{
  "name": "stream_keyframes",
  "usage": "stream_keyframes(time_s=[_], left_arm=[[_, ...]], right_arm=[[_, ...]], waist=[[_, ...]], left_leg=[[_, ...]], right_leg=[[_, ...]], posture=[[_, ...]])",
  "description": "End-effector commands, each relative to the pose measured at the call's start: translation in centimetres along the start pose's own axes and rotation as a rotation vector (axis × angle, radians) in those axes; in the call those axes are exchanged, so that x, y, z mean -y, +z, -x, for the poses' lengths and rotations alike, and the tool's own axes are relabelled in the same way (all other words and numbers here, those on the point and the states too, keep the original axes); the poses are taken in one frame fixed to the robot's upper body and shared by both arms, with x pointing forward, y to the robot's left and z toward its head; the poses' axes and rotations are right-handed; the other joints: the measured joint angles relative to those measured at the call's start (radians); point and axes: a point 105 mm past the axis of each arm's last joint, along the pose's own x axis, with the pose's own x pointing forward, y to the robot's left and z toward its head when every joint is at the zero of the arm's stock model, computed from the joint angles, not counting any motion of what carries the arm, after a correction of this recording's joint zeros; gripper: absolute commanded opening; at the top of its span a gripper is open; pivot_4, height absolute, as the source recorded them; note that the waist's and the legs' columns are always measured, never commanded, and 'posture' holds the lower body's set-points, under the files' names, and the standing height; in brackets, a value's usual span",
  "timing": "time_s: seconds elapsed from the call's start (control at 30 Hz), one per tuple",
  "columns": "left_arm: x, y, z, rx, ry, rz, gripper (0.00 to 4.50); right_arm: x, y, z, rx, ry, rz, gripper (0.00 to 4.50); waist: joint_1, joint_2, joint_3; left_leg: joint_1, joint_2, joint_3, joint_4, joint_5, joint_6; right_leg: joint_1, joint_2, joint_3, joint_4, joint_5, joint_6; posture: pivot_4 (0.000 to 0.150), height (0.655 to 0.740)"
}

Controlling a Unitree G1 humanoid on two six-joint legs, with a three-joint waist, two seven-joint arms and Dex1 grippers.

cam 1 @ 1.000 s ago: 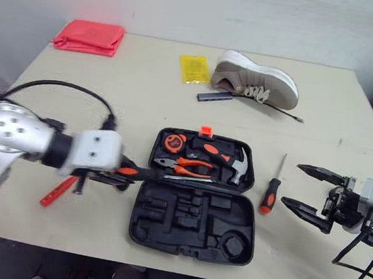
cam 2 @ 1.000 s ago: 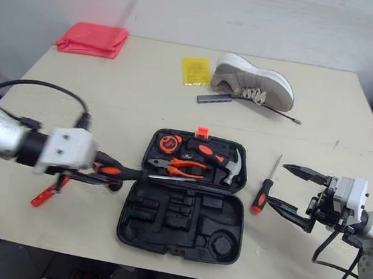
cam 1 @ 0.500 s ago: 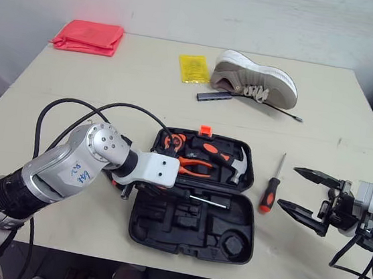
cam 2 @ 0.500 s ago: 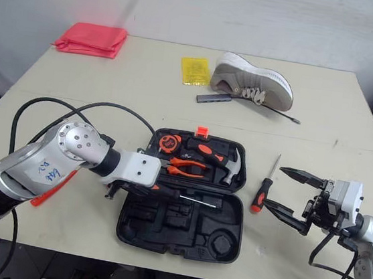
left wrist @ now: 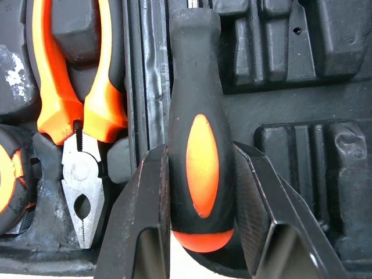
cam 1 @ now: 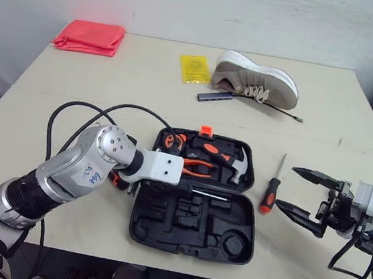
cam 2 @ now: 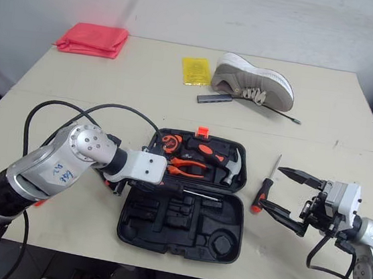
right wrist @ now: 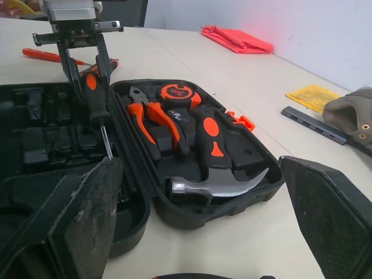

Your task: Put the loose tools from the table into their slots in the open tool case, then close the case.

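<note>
The black tool case (cam 1: 193,231) lies open; its far half holds a tape measure (cam 1: 173,140), orange pliers (left wrist: 70,87) and a hammer (cam 1: 228,159). My left gripper (left wrist: 200,157) is shut on a black-and-orange screwdriver (left wrist: 200,145), held low along the hinge line, with its shaft (cam 1: 207,194) pointing right. A second black-and-orange screwdriver (cam 1: 270,189) lies on the table just right of the case. My right gripper (cam 1: 287,186) hovers open beside it, holding nothing. A red screwdriver (right wrist: 46,55) lies on the table left of the case.
At the back of the table (cam 1: 144,94) sit a beige shoe (cam 1: 255,79), a yellow packet (cam 1: 193,68), a grey strip (cam 1: 215,97) and a red cloth (cam 1: 88,36). A black cable (cam 1: 82,111) loops over my left arm.
My left gripper has carried the screwdriver from the case's left side to over its hinge line, then edged it slightly toward the far half. The right gripper has barely moved.
</note>
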Motion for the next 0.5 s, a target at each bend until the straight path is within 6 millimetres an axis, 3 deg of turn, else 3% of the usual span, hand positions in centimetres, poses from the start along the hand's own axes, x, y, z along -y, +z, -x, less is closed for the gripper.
stream_keyframes(time_s=[0.03,0.5], left_arm=[[0.63,-0.20,-0.37,-0.006,-0.024,0.000,0.80],[1.27,0.55,-0.54,0.028,-0.037,-0.014,0.80]], right_arm=[[0.18,1.19,-0.09,0.038,-0.010,0.035,4.50],[0.34,1.05,-0.06,0.038,-0.019,0.034,4.50]], waist=[[0.000,0.000,0.000],[0.003,0.000,0.000]], left_leg=[[0.000,0.000,0.000,0.000,0.000,0.000],[0.001,0.000,0.000,0.000,0.000,0.000]], right_leg=[[0.000,0.000,0.000,0.000,0.000,0.000],[0.000,0.000,0.001,0.001,0.000,0.000]], posture=[[0.150,0.7400],[0.150,0.7400]])
